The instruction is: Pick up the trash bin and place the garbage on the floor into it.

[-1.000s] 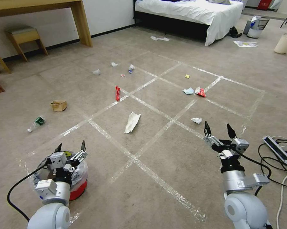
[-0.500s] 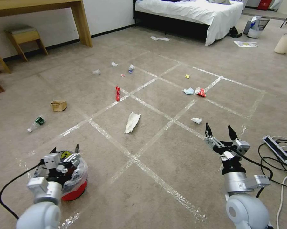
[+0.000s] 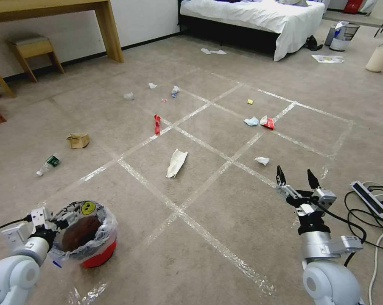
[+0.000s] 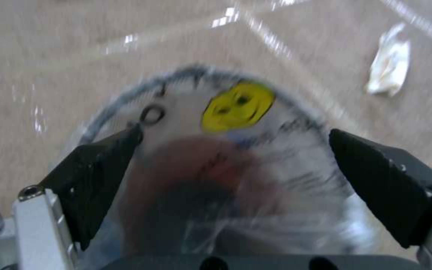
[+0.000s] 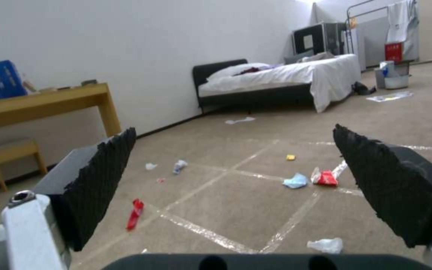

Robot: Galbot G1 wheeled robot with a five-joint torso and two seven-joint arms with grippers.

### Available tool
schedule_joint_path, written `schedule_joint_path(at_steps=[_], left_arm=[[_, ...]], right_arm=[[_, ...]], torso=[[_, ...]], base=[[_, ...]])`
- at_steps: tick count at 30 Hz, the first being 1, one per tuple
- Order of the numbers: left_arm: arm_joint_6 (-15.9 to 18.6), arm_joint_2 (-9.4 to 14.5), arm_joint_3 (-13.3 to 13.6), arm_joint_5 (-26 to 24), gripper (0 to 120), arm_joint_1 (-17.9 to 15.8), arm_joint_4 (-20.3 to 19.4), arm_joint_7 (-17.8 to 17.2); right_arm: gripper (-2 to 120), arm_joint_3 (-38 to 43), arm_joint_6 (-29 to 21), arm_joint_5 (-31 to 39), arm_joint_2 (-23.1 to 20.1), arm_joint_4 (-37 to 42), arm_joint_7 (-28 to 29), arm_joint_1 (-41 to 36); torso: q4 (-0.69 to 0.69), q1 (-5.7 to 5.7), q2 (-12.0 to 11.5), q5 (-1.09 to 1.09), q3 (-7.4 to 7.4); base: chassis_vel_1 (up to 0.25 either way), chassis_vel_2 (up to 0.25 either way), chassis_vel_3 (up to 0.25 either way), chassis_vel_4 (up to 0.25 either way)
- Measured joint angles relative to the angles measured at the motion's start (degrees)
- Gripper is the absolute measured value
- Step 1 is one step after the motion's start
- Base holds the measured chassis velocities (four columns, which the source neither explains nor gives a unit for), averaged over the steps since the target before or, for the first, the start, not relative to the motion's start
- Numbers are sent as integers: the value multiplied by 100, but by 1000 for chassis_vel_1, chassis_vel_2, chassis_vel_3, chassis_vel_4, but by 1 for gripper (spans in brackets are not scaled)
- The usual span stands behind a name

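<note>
1. Location: the bin [image 3: 86, 232] stands upright on the floor [image 3: 225, 220], at the robot's near left, just outside the taped grid. It has not been lifted.

2. Left gripper [image 4: 233, 168]: its fingers [image 4: 98, 176] are spread wide, one to each side of the bin's mouth in the left wrist view, with nothing between them but the opening. In the head view it sits at the bin's left rim [image 3: 40, 220]. Contact with the rim cannot be confirmed.

3. Right gripper [image 3: 296, 180]: held clear above the carpet at the near right, jaws apart, carrying nothing.

4. Handling, judged: the bin looks small, holds nothing visible and is probably light. The red body and black rim appear rigid. The clear liner [image 3: 108, 226] billows over the rim, is crinkly, and is likely slick and loose.

5. Grip point, judged: pinch the rim wall, one finger inside and one outside, at the near-left edge away from the smiley sticker [image 3: 88, 207]. Clamping liner film alone risks slipping or pulling the bag out. A one-sided rim hold may let the bin tilt.

6. Garbage: a bottle is nearest to the bin; a tissue [image 3: 262, 160] lies just ahead of the right gripper. A mask [image 3: 251, 121], red wrappers [image 3: 157, 123], a paper bag [image 3: 78, 140] and a white paper lie farther off. All look light and soft; the bottle may roll.
</note>
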Motion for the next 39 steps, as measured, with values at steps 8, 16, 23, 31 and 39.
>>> schedule_joint_path(at_steps=[8, 16, 23, 31, 39], left_arm=[[313, 653, -37, -150, 100, -152, 877, 299], [272, 884, 38, -116, 100, -324, 1455, 654], [177, 974, 201, -84, 100, -553, 2054, 891], [146, 1260, 358, -118, 100, -798, 2628, 1249], [131, 1259, 406, -92, 100, -865, 2853, 1297]], right_arm=[[100, 52, 0, -8, 18, -43, 1, 2], [100, 40, -12, -59, 80, -81, 6, 18], [100, 59, -41, -118, 122, -83, 16, -6], [100, 103, -46, -241, 232, -77, 21, -94], [100, 59, -44, -303, 275, -151, 23, -70]], torso=[[0, 0, 0, 2, 0], [0, 0, 0, 2, 0], [0, 0, 0, 1, 0], [-1, 0, 0, 2, 0], [1, 0, 0, 2, -1]], base=[[0, 0, 0, 0], [0, 0, 0, 0], [0, 0, 0, 0], [0, 0, 0, 0], [0, 0, 0, 0]])
